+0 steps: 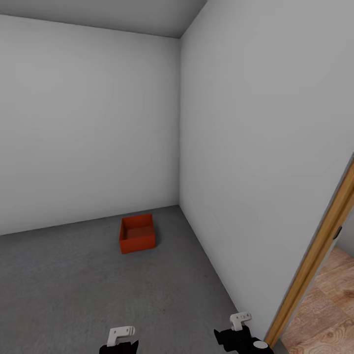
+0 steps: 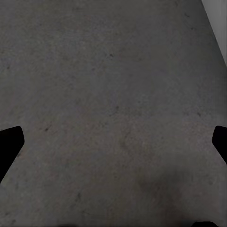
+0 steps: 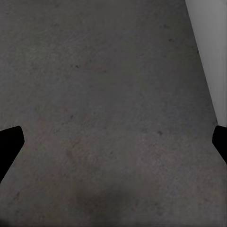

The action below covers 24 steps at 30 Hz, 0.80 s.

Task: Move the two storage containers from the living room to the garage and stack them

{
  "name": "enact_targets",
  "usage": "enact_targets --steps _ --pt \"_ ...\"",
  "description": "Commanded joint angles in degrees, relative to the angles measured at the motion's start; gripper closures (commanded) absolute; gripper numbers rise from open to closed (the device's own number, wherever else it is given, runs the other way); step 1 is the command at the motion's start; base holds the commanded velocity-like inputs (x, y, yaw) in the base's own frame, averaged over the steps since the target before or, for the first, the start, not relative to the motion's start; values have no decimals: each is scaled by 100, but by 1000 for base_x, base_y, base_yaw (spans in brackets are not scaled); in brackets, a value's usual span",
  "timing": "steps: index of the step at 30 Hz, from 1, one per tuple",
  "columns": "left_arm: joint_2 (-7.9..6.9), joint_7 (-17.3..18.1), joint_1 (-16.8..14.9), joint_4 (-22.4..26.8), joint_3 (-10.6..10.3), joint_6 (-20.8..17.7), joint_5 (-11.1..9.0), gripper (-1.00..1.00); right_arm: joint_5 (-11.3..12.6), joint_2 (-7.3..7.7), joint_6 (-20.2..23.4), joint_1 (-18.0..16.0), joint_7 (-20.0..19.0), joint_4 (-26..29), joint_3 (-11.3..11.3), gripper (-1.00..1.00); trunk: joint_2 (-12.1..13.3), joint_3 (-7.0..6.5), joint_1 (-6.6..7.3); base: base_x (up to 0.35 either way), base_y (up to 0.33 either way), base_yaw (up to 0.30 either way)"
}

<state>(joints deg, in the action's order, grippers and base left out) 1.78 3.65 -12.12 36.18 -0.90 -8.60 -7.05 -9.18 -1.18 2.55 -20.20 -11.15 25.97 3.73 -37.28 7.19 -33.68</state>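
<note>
Storage container rests on garage floor near the corner; both jaws spread, empty. Fetch the second, lowering it squarely on top.

Left pincer and right pincer point downward, apparently spread wide, empty.

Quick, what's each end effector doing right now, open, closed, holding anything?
Left end effector: open, empty, over the concrete floor.
Right end effector: open, empty.
</note>
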Motion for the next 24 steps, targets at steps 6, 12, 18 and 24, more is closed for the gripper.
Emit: enact_targets --steps 6,12,18,24 --pt "-10 4 -1 9 -7 -37 -60 -100 -58 -7 27 -2 -37 13 40 -100 -8 -34 -2 0 0 -3" --pt "-6 4 -2 12 -7 -37 -60 -100 -58 -6 27 -2 -37 13 40 -100 -8 -65 -2 0 0 0" --pt "-5 6 -3 11 -7 -37 -60 -100 -58 -6 27 -2 -37 13 40 -100 -8 -66 -2 0 0 0" --pt "-8 4 -2 12 -7 -37 -60 -100 -55 -6 27 -1 -37 13 43 -100 -8 -66 -2 0 0 0"
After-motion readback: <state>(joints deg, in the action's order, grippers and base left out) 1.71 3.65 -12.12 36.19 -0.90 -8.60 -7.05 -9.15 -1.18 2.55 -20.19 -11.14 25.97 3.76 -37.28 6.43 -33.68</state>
